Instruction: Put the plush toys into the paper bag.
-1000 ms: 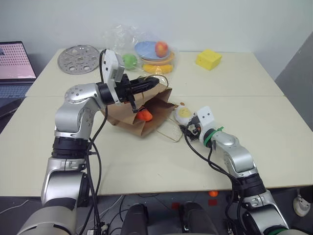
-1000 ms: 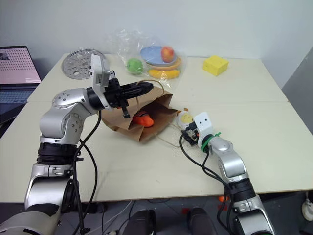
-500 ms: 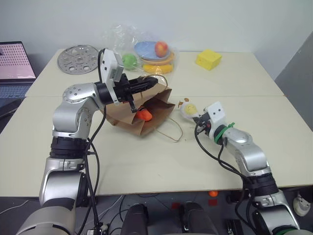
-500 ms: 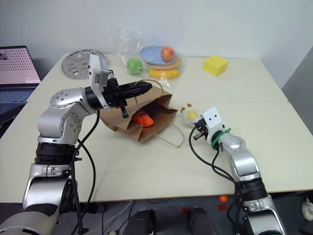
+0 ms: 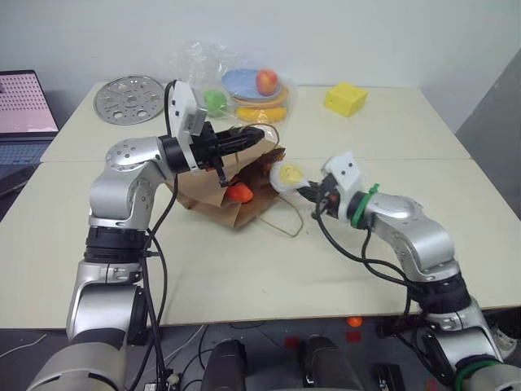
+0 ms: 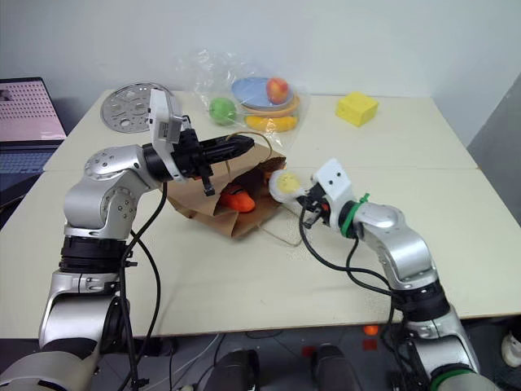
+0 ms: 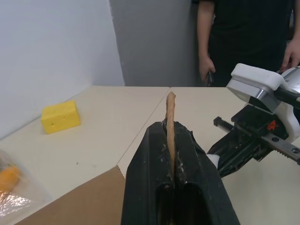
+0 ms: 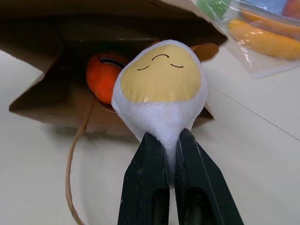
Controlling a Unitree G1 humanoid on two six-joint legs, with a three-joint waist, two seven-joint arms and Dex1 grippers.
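A: What is the right end effector (image 8: 169,154) doing?

B: Its two black fingers are pinched together on the lower edge of the white egg toy (image 5: 286,173), which it holds up off the counter (image 5: 244,269), just in front of the mouth of the paper bag (image 5: 236,199).

A: And the left end effector (image 5: 259,134)?

B: Clamped shut on the bag's tan handle (image 7: 170,123), holding the upper edge of the bag up so the mouth gapes toward the egg toy.

A: Where is the carrot toy (image 5: 239,192)?

B: Inside the bag, orange, lying just within the opening. The bag itself lies on its side on the counter, its other handle (image 5: 286,221) looped out flat in front.

A: Anything further back?

B: A clear plastic bag of fruit (image 5: 244,85) close behind the paper bag, and a yellow block (image 5: 345,98) and a round metal plate (image 5: 129,98), well apart from the bag. A person (image 7: 243,37) in black stands beyond the counter.
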